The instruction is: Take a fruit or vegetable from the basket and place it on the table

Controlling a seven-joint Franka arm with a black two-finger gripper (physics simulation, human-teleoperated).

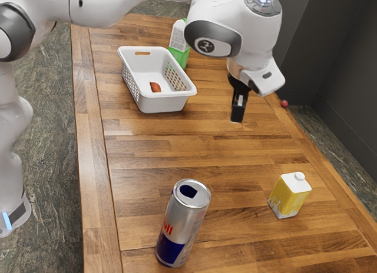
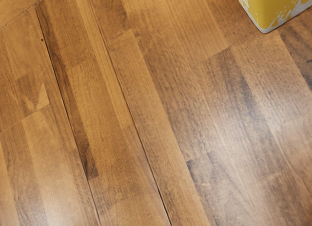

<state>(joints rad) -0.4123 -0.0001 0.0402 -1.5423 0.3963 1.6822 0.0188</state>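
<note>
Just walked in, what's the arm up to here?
I'm on a job to move a fruit or vegetable from the basket onto the table. Right now my pincer hangs over the table, beside and clear of the basket. A reddish-brown piece lies in the basket. A small red round thing is near the table's edge; I can't tell whether it's on the table. The can and yellow carton stand apart from the basket.
</note>
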